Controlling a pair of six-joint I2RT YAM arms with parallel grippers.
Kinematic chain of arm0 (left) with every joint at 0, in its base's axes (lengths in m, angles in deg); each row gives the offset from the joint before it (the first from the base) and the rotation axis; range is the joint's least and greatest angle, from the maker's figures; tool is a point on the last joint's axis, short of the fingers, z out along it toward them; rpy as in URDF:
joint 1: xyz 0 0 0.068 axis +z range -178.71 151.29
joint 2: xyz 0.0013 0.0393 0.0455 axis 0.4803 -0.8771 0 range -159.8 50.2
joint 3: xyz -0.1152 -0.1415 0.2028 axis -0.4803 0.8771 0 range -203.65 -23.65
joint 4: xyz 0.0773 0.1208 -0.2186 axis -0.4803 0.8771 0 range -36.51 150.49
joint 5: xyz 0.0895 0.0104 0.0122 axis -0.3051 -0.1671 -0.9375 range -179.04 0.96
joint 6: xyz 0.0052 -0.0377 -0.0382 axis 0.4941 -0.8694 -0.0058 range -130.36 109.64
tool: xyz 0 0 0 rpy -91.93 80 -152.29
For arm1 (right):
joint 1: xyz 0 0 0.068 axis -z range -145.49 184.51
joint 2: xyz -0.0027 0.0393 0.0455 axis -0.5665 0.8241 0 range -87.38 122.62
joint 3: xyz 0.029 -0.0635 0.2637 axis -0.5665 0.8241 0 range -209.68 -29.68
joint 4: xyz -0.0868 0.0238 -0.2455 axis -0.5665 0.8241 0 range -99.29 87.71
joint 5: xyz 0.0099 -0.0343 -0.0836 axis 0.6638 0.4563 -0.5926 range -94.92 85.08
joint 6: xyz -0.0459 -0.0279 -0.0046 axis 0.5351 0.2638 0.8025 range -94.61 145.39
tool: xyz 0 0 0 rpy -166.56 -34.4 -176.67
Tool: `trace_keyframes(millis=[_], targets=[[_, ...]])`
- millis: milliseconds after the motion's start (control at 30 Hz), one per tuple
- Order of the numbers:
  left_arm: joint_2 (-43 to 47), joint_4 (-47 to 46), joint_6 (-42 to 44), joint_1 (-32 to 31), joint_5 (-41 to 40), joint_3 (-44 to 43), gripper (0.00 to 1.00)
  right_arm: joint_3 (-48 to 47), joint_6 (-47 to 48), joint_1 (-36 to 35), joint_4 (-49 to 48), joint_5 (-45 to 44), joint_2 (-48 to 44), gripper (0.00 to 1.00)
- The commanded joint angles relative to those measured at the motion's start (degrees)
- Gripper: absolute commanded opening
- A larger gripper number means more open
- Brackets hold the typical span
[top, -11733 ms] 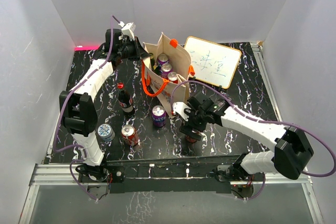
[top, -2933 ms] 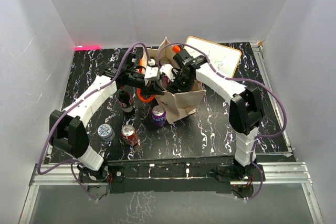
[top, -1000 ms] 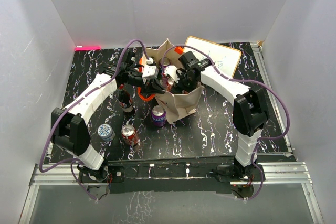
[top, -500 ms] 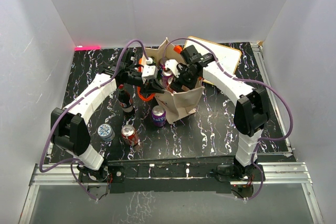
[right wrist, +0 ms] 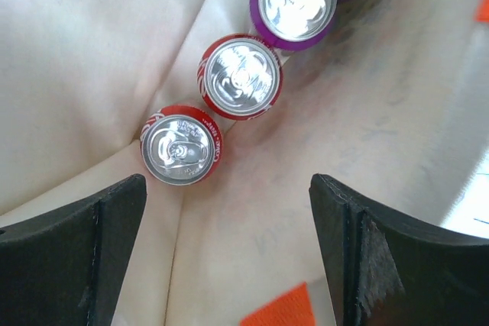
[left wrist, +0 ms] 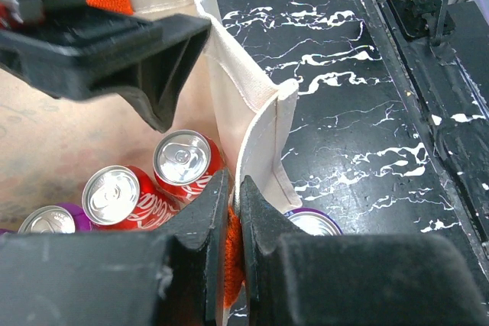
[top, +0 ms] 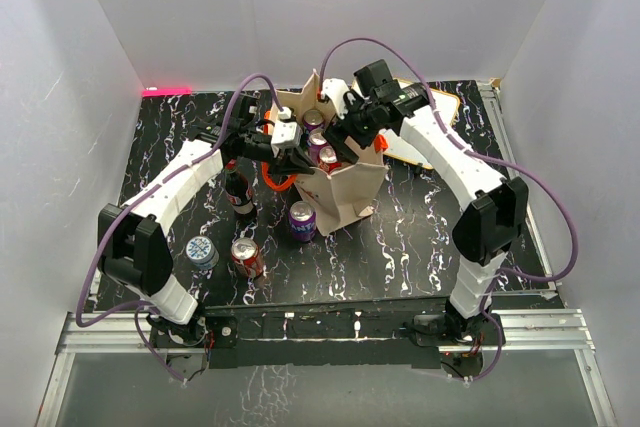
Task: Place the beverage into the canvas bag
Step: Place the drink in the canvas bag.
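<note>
Black marble-veined desk (top: 420, 237) carries four loose drinks on its left half: one blue-topped drink (top: 201, 250) nearest the left arm's base, one dark bottle (top: 237, 195) with a red cap, one lone red can (top: 246, 258), and one loose purple can (top: 302, 220) standing just in front of the canvas bag (top: 352, 187).

Next comes the left pincer (left wrist: 232, 188). Its jaws are pressed almost together on the bag's left-hand rim, and orange strap shows in the thin slit between the fingers (left wrist: 202, 227).

The bag stands upright and open at mid-desk, between the two arms. Inside it the right wrist view shows a slanting row of upright cans. There are two red cans (right wrist: 181, 145), the lower one tucked into a fold of the cloth. Past them are two purple cans (right wrist: 294, 1), the farther one cut off by the frame edge.

The right pincer (right wrist: 228, 188) hangs over the bag's mouth with its jaws spread wide and nothing between them. The red cans sit below it, within the span of its fingers but apart from them.

Farthest right, one whiteboard (top: 448, 107) lies on the desk behind the bag, partly hidden by the right arm.
</note>
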Motion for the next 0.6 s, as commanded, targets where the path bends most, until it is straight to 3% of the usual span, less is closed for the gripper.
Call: trace_keyframes(millis=[0,233,567], targets=[[-0.8,-2.8,0.0,0.5,0.7,-0.6,0.00,-3.8,-3.9,0.4,-5.3,1.1,-4.9,0.91],[-0.6,-6.9,-4.9,0.6,0.3,-1.2,0.06,-4.9,-6.0,0.5,-7.5,0.5,-4.7,0.92],[0.2,-18.2,-18.3,0.6,-1.9,-1.3,0.59,-10.9,-9.6,0.7,-9.2,0.7,-2.0,0.92]])
